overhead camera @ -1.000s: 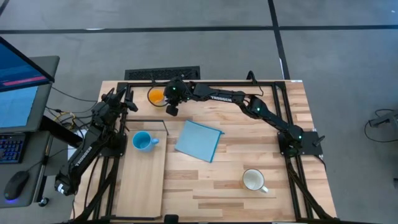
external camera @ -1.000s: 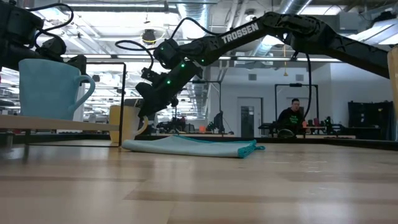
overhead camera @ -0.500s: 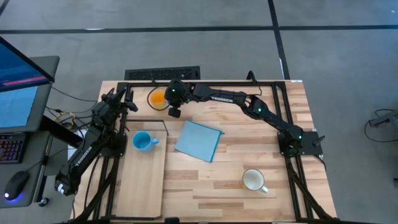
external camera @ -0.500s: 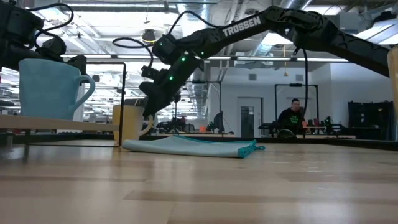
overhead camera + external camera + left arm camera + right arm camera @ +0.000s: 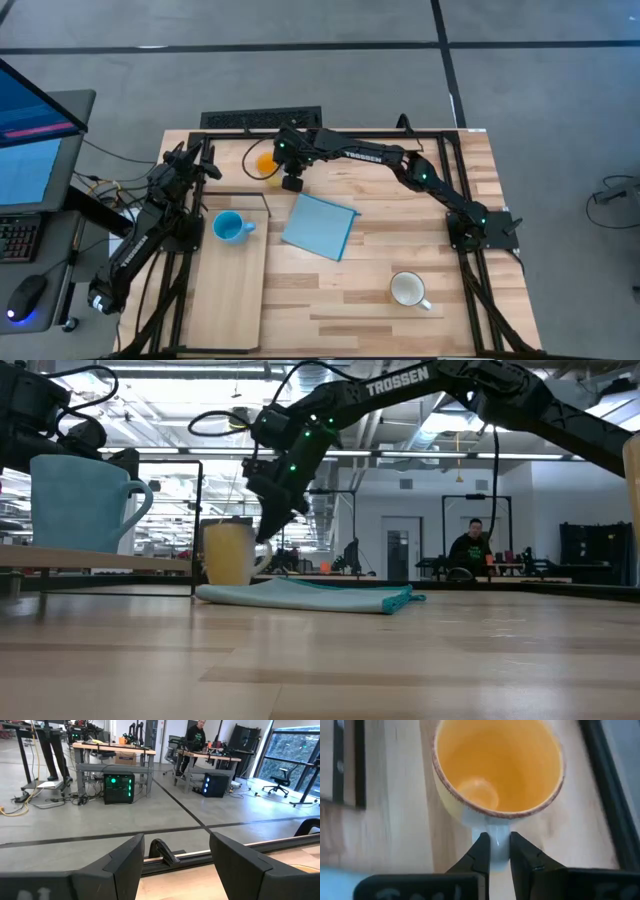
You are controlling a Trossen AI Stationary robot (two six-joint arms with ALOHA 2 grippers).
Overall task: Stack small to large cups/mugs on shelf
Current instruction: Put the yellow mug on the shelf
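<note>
The orange mug (image 5: 264,162) with a white handle stands upright at the table's far left; it also shows in the low view (image 5: 227,553) and the right wrist view (image 5: 497,765). My right gripper (image 5: 289,173) is shut on its handle. The light blue mug (image 5: 229,227) stands on its base on the pale shelf board (image 5: 232,290), near the black wire frame (image 5: 243,193). The white mug (image 5: 407,289) stands on the table at the near right. My left gripper (image 5: 175,865) is open and empty at the far left edge. My right gripper pinches the orange mug's white handle (image 5: 495,851) between its two fingers (image 5: 479,851). The fingers slant down at it from above and from the table's right. The mug stays upright, mouth up; whether its base rests on the table I cannot tell.
A blue square cloth (image 5: 320,226) lies flat on the table's middle, just near of my right gripper. Black frame rails (image 5: 440,135) run along the table's far and side edges. Bare wood lies between the cloth and the white mug.
My right gripper has gone toward the table's right edge and a little toward the near edge, shut on the orange mug's handle. The mug has moved with it, staying upright, and now stands closer to the blue cloth's far edge.
</note>
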